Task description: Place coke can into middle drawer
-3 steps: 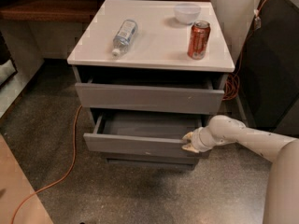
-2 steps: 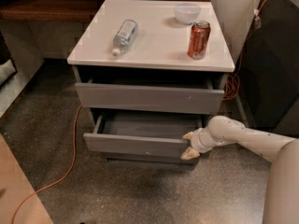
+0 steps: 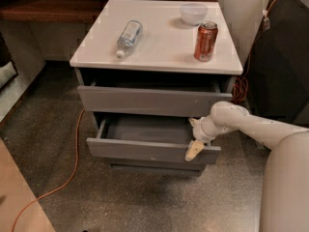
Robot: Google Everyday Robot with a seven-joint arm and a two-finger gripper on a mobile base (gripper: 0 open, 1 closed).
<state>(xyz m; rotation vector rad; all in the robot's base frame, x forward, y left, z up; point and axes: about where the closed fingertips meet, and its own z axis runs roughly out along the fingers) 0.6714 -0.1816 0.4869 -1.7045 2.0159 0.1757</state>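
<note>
The coke can [image 3: 205,41] stands upright on the right side of the cabinet's white top [image 3: 159,42]. The middle drawer [image 3: 145,150] is pulled out, and its grey tray shows nothing inside. My gripper [image 3: 194,138] is at the right end of this drawer's front edge, far below the can. My white arm [image 3: 251,127] reaches in from the right.
A clear water bottle [image 3: 128,37] lies on the top's left side, and a white bowl [image 3: 193,13] stands at the back behind the can. The top drawer [image 3: 149,100] is slightly out. An orange cable [image 3: 72,163] runs on the floor at left. A dark cabinet [image 3: 285,57] stands at right.
My gripper has risen a little and opened wider at the drawer's front edge. The drawer, can and bottle have not moved.
</note>
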